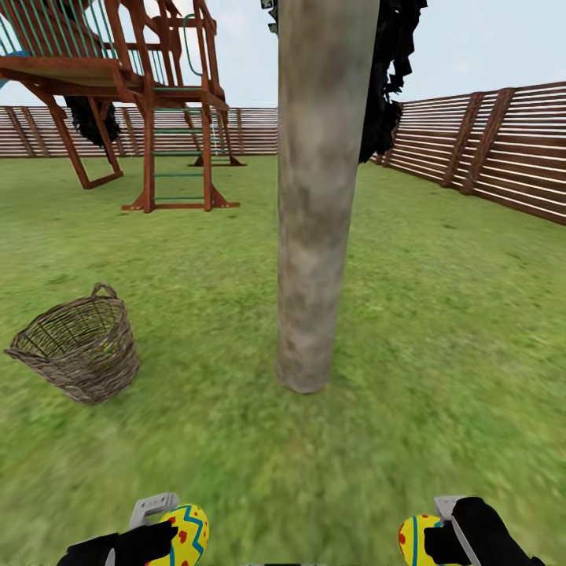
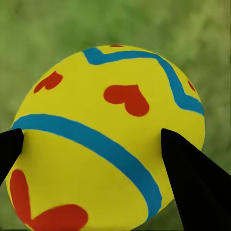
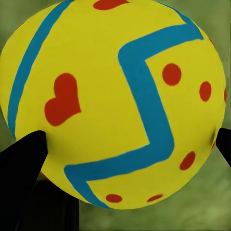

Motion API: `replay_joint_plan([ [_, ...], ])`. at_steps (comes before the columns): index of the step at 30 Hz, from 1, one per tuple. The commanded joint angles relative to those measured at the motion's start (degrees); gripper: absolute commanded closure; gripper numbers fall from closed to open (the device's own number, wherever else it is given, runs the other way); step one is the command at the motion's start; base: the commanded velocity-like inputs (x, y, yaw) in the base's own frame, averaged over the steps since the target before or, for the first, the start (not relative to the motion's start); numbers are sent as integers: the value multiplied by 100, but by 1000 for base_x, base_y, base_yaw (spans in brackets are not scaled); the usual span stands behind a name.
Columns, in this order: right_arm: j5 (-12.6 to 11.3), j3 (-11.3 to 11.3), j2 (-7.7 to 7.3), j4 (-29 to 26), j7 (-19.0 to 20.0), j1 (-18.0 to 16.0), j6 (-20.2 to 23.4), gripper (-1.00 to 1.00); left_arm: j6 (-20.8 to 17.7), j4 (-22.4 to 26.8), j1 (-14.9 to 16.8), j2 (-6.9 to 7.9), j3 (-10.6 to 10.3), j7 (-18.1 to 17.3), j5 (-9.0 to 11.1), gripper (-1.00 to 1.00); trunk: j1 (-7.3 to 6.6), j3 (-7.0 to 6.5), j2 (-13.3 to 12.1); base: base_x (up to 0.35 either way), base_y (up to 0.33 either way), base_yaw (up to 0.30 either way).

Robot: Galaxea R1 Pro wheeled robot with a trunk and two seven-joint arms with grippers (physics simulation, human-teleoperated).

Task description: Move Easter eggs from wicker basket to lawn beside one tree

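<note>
Head view: left gripper [image 1: 169, 525] clamped on one Easter egg [image 1: 187, 534], right gripper [image 1: 440, 528] clamped on another egg [image 1: 415, 539], both low over lawn [image 1: 440, 330] before tree [image 1: 318, 196]; wicker basket [image 1: 81, 346] left of trunk.

Left wrist view: black fingertips [image 2: 190, 178] pinching curved shell [image 2: 106, 134]. Risk of squirting free.

Right wrist view: same narrow pinch on second egg [image 3: 115, 101]. Dropped from height, likely to roll off. Third egg unseen, possibly forgotten in basket.

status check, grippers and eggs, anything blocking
Left gripper shut on an Easter egg. Right gripper shut on a second egg. Tree trunk dead ahead, wicker basket to its left. Lawn between unobstructed.
</note>
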State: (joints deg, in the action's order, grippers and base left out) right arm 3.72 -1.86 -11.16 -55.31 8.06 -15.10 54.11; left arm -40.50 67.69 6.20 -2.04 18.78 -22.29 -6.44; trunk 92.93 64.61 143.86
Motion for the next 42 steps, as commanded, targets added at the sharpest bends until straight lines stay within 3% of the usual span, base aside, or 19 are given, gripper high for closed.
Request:
replay_joint_plan([
  [1,41,-7,0,-6,46,-2,25,100,-19,7,4,-7,20,-56,-60,100,1,28,4,0,0,0],
  [17,41,-7,0,-6,46,-2,26,100,-19,16,4,-7,30,-56,-60,100,42,382,25,0,0,0],
  [24,40,-7,0,-6,46,-2,25,100,-11,292,4,16,42,-74,-51,100,42,382,25,42,0,0],
  [42,41,1,0,-6,46,-2,29,100,-16,263,4,30,39,-75,-49,100,42,382,25,327,4,0],
])
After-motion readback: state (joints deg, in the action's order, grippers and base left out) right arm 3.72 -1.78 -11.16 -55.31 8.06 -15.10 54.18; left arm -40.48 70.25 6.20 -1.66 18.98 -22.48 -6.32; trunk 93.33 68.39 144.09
